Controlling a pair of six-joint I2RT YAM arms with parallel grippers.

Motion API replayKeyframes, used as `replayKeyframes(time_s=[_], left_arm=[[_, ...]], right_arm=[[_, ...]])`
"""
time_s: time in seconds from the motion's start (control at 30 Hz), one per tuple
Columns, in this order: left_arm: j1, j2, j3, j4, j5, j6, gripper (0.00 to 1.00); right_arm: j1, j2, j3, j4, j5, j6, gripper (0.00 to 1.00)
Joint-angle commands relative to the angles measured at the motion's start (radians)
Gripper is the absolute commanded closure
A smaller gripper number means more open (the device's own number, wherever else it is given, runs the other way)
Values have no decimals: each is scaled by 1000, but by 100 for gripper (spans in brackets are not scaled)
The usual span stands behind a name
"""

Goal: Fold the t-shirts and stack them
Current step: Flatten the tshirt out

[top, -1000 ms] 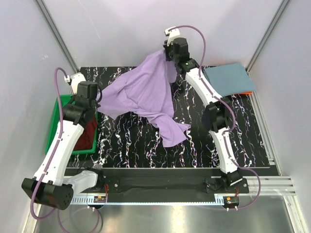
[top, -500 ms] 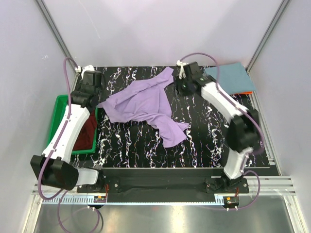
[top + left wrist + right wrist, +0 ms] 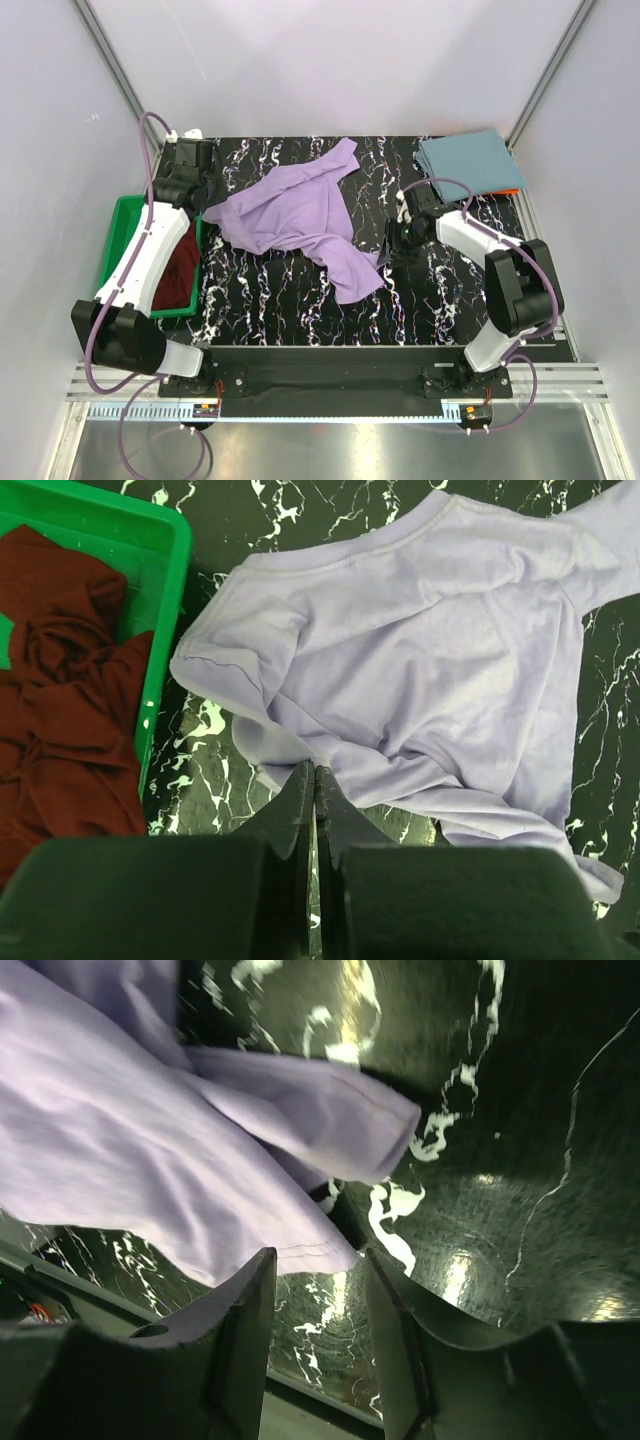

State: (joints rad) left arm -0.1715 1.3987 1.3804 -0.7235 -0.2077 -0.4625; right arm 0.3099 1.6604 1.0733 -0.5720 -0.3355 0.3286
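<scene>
Just beside the loose near corner of the lavender shirt (image 3: 290, 210), the right fingers (image 3: 240, 1330) stand spread; the left fingers (image 3: 290, 815), farther off, look clenched well above its left edge.

Bench (image 3: 300, 300): black top with white marble-like veining, glossy, catching bright glare spots in the right wrist view; pale lavender-white walls (image 3: 330, 60) enclose it at back and both sides; slanted aluminium posts (image 3: 115, 75) at the rear corners; black base plate (image 3: 320, 375) along the near edge; brushed metal floor (image 3: 330, 450) below; lighting even and diffuse.
</scene>
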Motion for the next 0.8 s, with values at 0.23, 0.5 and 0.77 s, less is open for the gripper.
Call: replayKeyframes(time_s=[0.23,0.5,0.77], left_arm=[[7,8,31,56,36,16,100],[7,31,57,55,25,19,100],[9,101,182,18,10,7,100]], right_arm=[[-9,47,-88,150,-123,49,55],[-8,85,-105,176,-141,40,57],[-11,43,-23,89,-59,6,100]])
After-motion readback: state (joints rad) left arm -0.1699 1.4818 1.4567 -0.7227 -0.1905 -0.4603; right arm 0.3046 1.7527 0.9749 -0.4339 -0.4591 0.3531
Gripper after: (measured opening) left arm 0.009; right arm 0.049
